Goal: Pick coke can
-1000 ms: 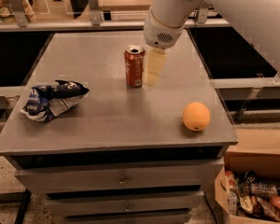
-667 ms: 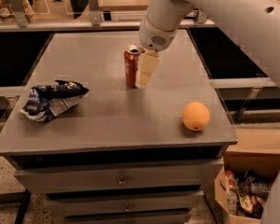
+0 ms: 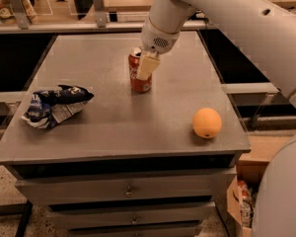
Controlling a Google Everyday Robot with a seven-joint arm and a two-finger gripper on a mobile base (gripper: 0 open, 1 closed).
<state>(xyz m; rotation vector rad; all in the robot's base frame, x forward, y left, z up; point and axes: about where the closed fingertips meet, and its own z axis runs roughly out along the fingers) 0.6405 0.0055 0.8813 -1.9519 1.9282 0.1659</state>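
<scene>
The coke can (image 3: pixel 136 81), red with a silver top and white lettering, stands upright near the middle of the grey table (image 3: pixel 108 132). My gripper (image 3: pixel 145 68) hangs from the white arm that comes in from the upper right. It is down at the can, and its cream tip covers the can's upper right side. The can's base rests on the table.
A crumpled blue and white snack bag (image 3: pixel 53 105) lies at the left of the table. A round orange fruit (image 3: pixel 207 123) sits near the front right corner. Drawers are below the tabletop. A cardboard box (image 3: pixel 241 201) with items stands on the floor at the lower right.
My gripper has moved left from beside the can's right side until it overlaps the can. The can, bag and orange have not moved.
</scene>
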